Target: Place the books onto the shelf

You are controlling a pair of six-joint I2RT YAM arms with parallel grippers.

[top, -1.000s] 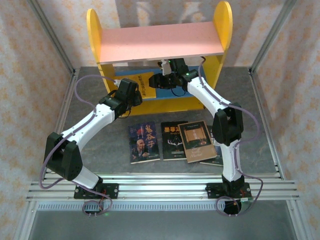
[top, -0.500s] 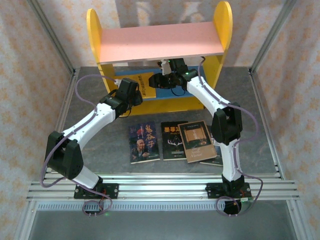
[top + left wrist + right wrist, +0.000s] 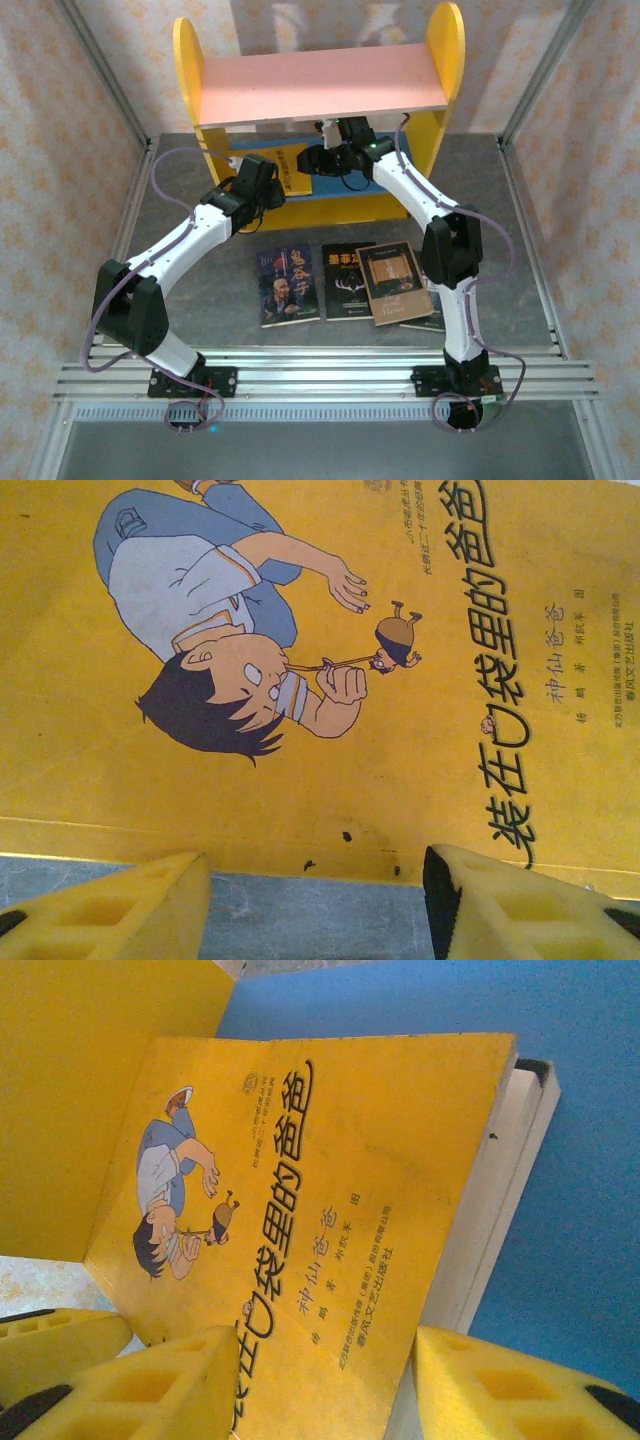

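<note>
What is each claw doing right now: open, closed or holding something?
Left claw: open, holding nothing, tips by the yellow book.
Right claw: astride the yellow book; whether it grips cannot be told.

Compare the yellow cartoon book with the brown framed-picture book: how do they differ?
The yellow cartoon book sits tilted in the shelf; the brown framed-picture book lies flat on the table. The yellow cover shows a cartoon boy, the brown a framed picture. Both are paperbacks.
</note>
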